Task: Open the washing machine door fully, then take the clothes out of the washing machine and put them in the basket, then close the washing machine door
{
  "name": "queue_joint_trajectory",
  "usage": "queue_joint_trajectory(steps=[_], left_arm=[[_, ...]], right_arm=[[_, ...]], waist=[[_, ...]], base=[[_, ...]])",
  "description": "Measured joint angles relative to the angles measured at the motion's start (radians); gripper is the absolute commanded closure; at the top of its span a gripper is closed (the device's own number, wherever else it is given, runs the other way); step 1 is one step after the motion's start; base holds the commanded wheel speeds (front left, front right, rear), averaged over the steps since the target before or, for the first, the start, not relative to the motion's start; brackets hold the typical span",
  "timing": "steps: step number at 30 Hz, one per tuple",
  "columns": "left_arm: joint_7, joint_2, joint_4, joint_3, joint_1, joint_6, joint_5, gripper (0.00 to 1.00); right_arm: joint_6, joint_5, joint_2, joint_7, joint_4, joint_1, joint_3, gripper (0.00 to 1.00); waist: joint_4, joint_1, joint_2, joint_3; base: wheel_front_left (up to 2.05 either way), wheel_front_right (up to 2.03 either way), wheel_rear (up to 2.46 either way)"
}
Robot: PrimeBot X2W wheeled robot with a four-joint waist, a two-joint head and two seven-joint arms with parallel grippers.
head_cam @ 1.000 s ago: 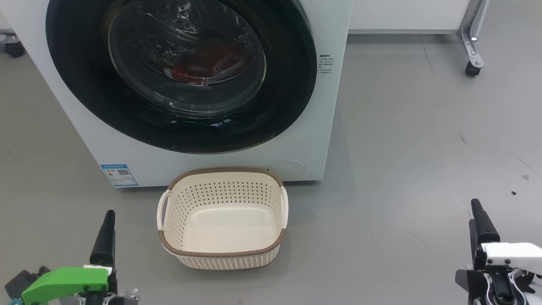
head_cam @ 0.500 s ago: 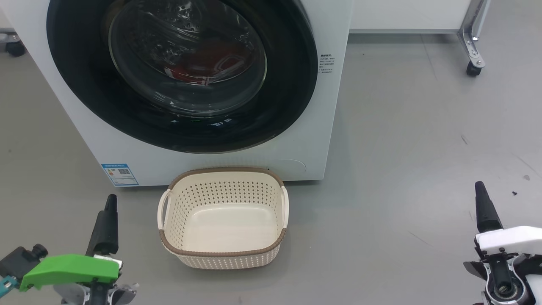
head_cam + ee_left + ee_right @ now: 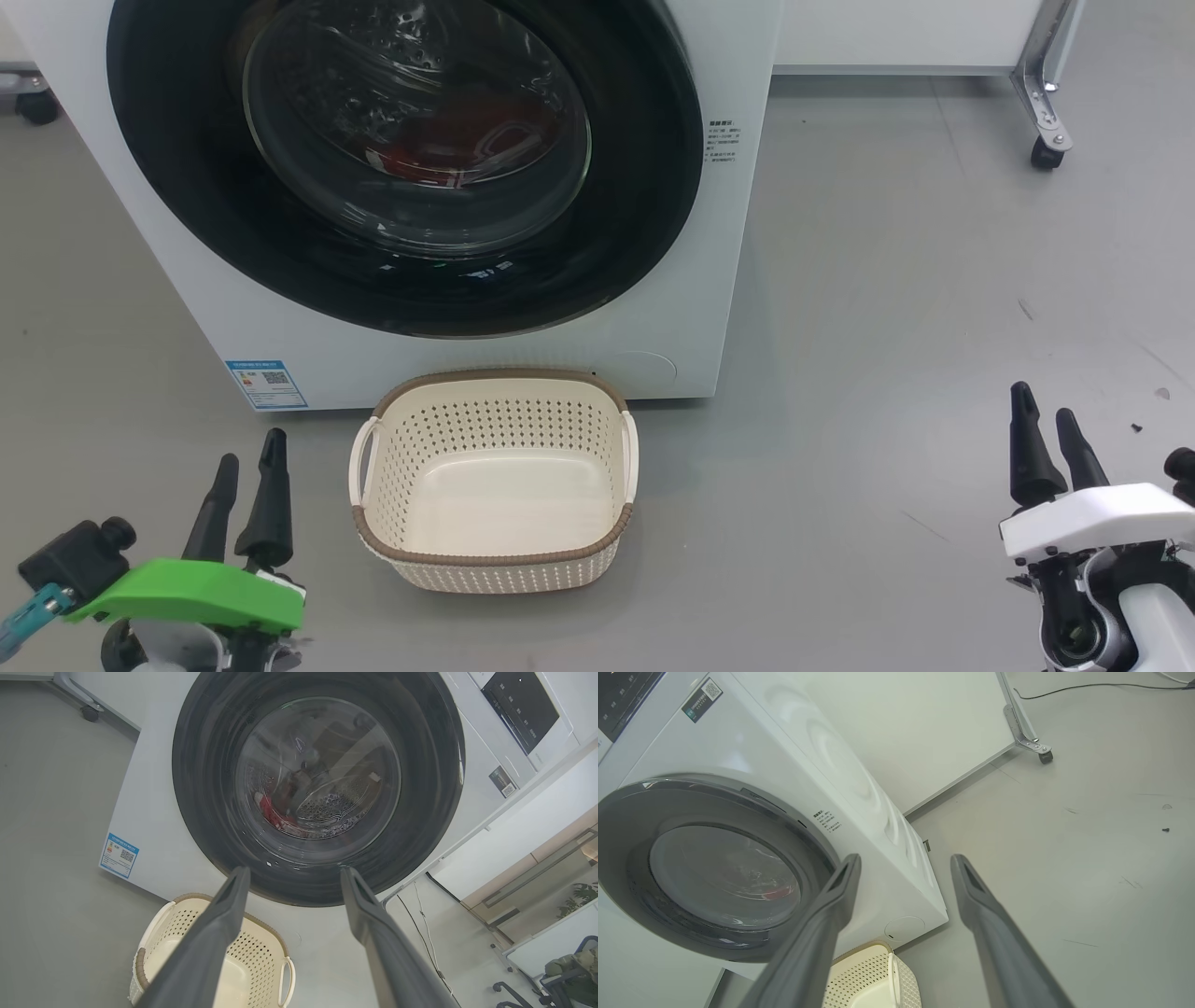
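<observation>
The washing machine point(image 3: 233, 308) is filling the upper left of the head view, its white front facing the camera. A small blue label point(image 3: 264, 385) is sitting at its lower left corner. The washing machine door point(image 3: 644, 187) is lying shut, flat against that front, its wide glossy black rim ringing the bulging glass bowl. Through the glass, the clothes point(image 3: 439, 140) are showing as a red patch lying low inside the drum point(image 3: 327, 807), near the top centre of the frame. In the left wrist view they are appearing as a small red heap at the left of the perforated steel.

The basket point(image 3: 495, 376) is standing upright on the grey floor point(image 3: 887, 327) at the centre of the frame, just in front of the machine's lower edge and below the door. Its brown woven rim is facing up and its cream handles are sticking out left and right. Its smooth bottom is showing bare between the perforated walls.

The left end effector point(image 3: 250, 450) is hovering at the lower left of the frame, apart from the basket, its two dark fingers spread wide and gripping nothing. The right end effector point(image 3: 1044, 401) is hovering at the lower right, well apart from the basket. Its fingers are likewise standing wide and holding nothing, and in its wrist view they are framing the machine's lower right front corner.
</observation>
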Motion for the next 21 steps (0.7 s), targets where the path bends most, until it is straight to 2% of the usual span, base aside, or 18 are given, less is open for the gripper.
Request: queue_joint_trajectory(steps=[15, 21], left_arm=[[-0.052, -0.007, -0.004, -0.072, 0.001, 0.022, 0.267, 0.00], [-0.071, -0.017, 0.003, -0.084, 0.004, 0.035, 0.358, 0.00]], right_arm=[[-0.033, -0.239, 0.003, -0.049, 0.021, 0.002, 0.078, 0.00], [-0.035, -0.321, 0.004, -0.065, 0.034, 0.005, 0.099, 0.00]], waist=[[0.001, 0.0000, 0.0000, -0.002], [0.001, 0.0000, 0.0000, -0.002]], base=[[0.00, 0.00, 0.00], [0.00, 0.00, 0.00]])
